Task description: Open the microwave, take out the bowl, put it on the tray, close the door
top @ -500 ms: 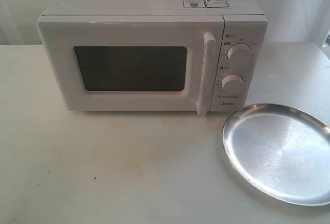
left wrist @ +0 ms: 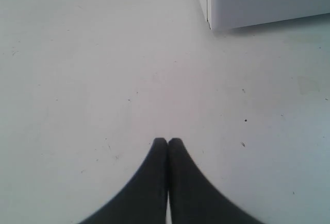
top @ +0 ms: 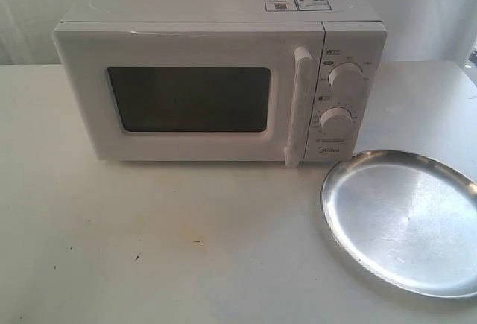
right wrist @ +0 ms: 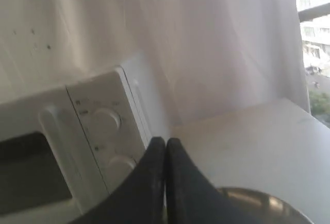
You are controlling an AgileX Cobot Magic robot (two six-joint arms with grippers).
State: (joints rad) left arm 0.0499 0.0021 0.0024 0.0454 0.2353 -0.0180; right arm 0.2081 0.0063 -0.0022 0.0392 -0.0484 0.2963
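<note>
The white microwave (top: 223, 78) stands at the back of the table, its door (top: 186, 97) shut, with a dark window and a vertical bar handle (top: 298, 108). A silver tray (top: 406, 220) lies empty at the front right. The bowl is hidden. No arm shows in the exterior view. My left gripper (left wrist: 167, 140) is shut and empty over bare table, a corner of the microwave (left wrist: 258, 2) ahead of it. My right gripper (right wrist: 165, 140) is shut and empty, facing the microwave's knobs (right wrist: 105, 121), with the tray's rim (right wrist: 263, 201) below it.
A white table (top: 149, 242) carries everything. A white curtain (right wrist: 206, 44) hangs behind the microwave, and a window (right wrist: 314, 38) shows at the far right of the right wrist view.
</note>
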